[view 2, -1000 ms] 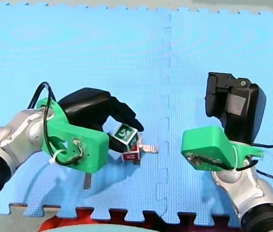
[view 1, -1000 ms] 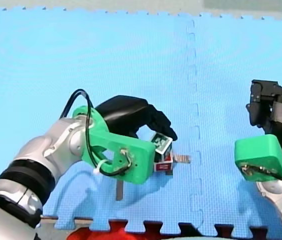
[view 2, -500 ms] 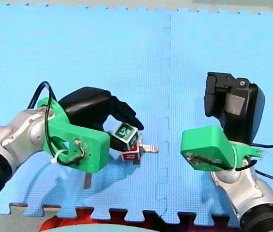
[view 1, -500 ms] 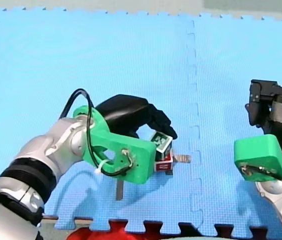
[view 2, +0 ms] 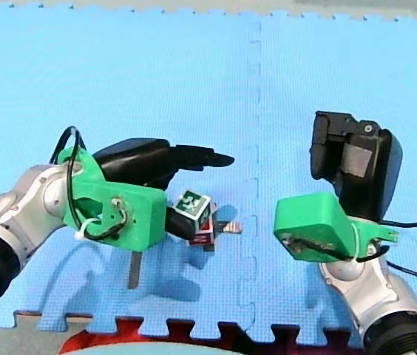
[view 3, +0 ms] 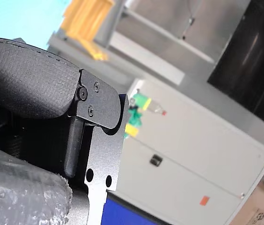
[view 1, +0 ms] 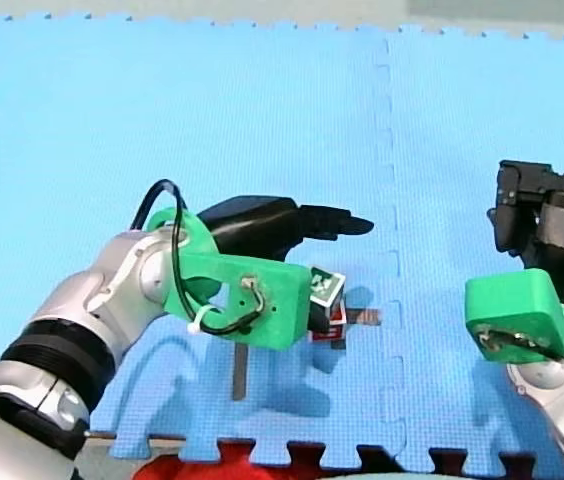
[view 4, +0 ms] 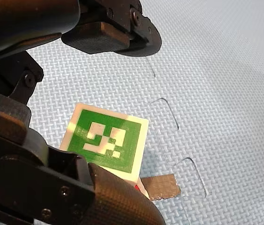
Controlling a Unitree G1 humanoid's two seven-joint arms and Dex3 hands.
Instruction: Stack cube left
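Blue interlocking foam mat is covering the work surface, its jigsaw seam running down the middle; elsewhere, a pale grey cabinet is standing beside a dark panel.

No legible words, numbers or brand names appear. The green-and-white cube carries one square coded marker on its upper face: a green field with a white block pattern, framed by a white border. It is a machine-readable sign, not lettering. The red cube beneath it shows a white patch on its side, too small to read. In the first wrist view, a small orange sticker on the grey cabinet and the dark print on the cardboard box are illegible.
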